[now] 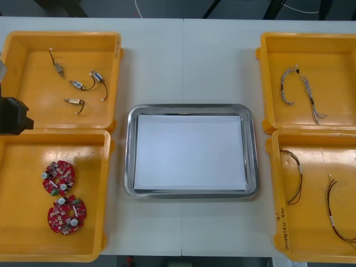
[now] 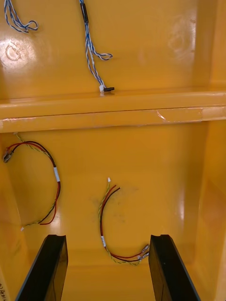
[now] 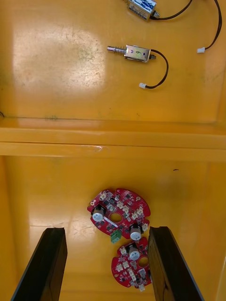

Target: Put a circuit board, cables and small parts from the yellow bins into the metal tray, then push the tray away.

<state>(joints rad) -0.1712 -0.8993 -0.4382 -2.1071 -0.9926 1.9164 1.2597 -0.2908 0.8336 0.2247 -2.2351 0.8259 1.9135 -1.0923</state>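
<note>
Left gripper (image 3: 107, 230) fingers, released, hover over two adjacent round red circuit boards (image 3: 118, 214), 8 o'clock of the shiny metal tray (image 1: 192, 107); closing now would catch neither. Right gripper (image 2: 107, 236), fingers released, is above a red-and-yellow cable (image 2: 100, 221).

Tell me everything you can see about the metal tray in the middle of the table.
The metal tray is a shallow rectangle with rounded corners, a shiny raised rim that looks like steel, and a white inside. It lies flat on the light table, its long sides running left to right, between the yellow bins at either side. No board, cable or small part lies in it yet.
</note>
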